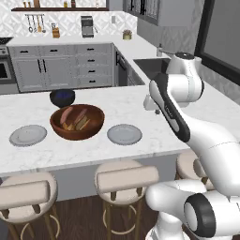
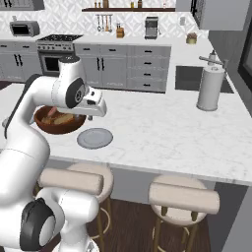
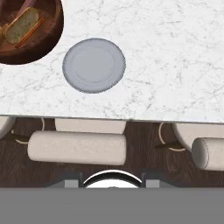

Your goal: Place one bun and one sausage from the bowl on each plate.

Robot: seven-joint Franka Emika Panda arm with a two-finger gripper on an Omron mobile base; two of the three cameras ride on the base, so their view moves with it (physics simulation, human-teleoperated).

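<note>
The brown wooden bowl (image 1: 77, 131) sits mid-counter with tan buns (image 1: 82, 123) and two reddish sausages (image 1: 66, 114) inside. One light-grey plate (image 1: 28, 135) lies to its left, the other plate (image 1: 124, 134) to its right, both bare. My gripper (image 1: 151, 104) hovers above the counter, right of the right plate, and holds nothing. In the hand view its fingertips (image 3: 72, 182) stand apart at the bottom, the right plate (image 3: 94, 65) lies ahead, and the bowl (image 3: 52, 39) with a bun (image 3: 21, 25) is at the upper left. The right base view shows the bowl (image 2: 47, 125) behind my gripper (image 2: 97, 109).
A dark blue-black bowl (image 1: 62, 97) stands just behind the brown one. Padded stools (image 1: 125, 180) line the counter's near edge. A paper towel roll (image 2: 210, 88) stands far right, near the sink (image 1: 150, 65). White marble stretches to the right of the plates.
</note>
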